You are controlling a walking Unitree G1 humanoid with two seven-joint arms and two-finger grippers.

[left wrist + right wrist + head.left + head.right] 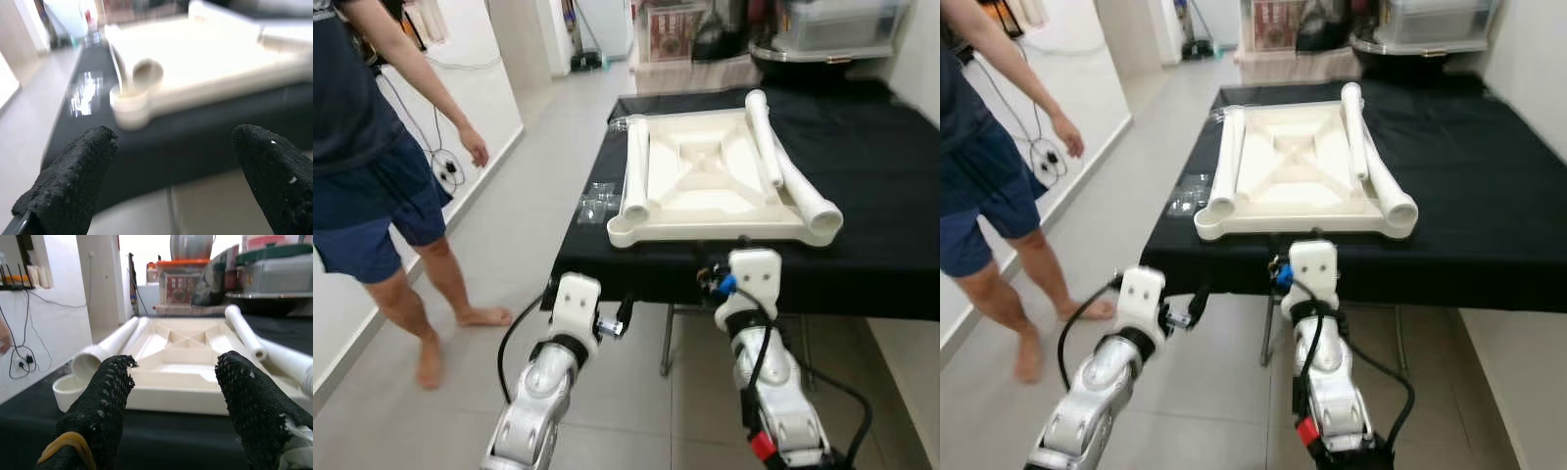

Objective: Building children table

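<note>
From my head cam, the tabletop sits upside down on the black table, sockets up so the legs lying on it can plug in. Both my arms are raised just short of the edge. Left gripper: fingers spread, corner socket ahead. Right gripper: spread too, aimed at the tabletop's near edge.
</note>
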